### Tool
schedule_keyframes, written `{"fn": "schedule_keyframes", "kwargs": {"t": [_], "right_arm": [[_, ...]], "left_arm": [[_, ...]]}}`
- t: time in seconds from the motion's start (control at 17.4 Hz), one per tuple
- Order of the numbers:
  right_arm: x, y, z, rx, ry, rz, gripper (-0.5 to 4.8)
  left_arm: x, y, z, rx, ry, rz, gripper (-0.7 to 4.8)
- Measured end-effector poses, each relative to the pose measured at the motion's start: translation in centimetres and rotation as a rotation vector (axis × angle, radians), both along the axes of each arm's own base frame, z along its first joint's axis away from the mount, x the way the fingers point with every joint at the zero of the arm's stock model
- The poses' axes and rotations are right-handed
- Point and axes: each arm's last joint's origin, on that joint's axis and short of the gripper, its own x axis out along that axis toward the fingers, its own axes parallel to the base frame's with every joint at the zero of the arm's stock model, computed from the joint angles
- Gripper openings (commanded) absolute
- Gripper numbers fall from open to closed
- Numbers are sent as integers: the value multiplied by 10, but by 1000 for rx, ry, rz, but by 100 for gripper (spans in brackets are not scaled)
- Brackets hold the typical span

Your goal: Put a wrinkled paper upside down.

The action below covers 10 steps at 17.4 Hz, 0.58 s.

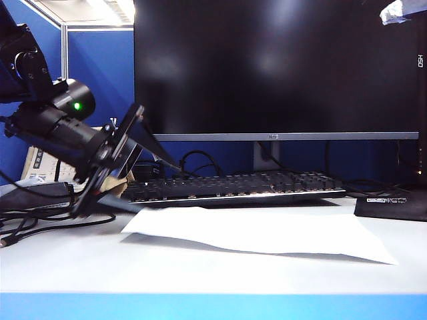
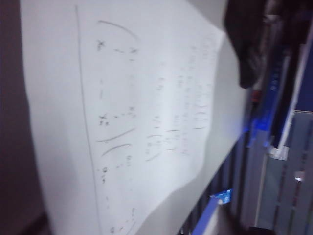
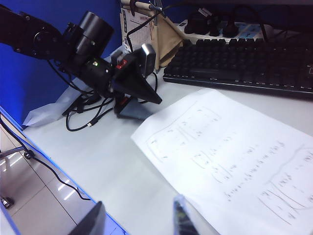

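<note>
One paper (image 1: 267,230) lies flat on the table (image 1: 67,267) in front of the keyboard (image 1: 233,187), its faint writing facing up and its long axis running left to right across the exterior view, at an angle to the keyboard. The left gripper (image 3: 142,93) hangs low just beside the paper's left corner, tilted toward it; from there the sheet stretches away to the right. Its jaws look parted, with nothing between them, though the blur leaves their exact spread unclear. The right gripper (image 3: 139,218) hovers higher, over the paper's near right part, fingers spread and empty. The left arm is nearer an edge, so I judge that the flip starts there: the corner beside it sits slightly lifted off the table, giving a finger room to slip under.
</note>
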Motion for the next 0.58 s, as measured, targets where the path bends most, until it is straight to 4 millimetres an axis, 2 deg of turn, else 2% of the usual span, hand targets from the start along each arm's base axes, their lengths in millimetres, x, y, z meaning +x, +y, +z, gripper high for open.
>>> {"fn": "schedule_keyframes", "kwargs": {"t": [0.12, 0.17, 0.23, 0.29, 0.58], "right_arm": [[0, 0, 0, 0, 0, 0, 180], [0, 0, 0, 0, 0, 0, 180], [0, 0, 0, 0, 0, 0, 180], [0, 0, 0, 0, 0, 0, 180], [0, 0, 0, 0, 0, 0, 180]], "left_arm": [[1, -1, 1, -26, -1, -9, 205], [1, -1, 1, -29, 0, -11, 129], [0, -2, 1, -29, -1, -15, 12], [0, -3, 1, -31, 0, -19, -5], [-5, -17, 2, -54, -33, -91, -6]]}}
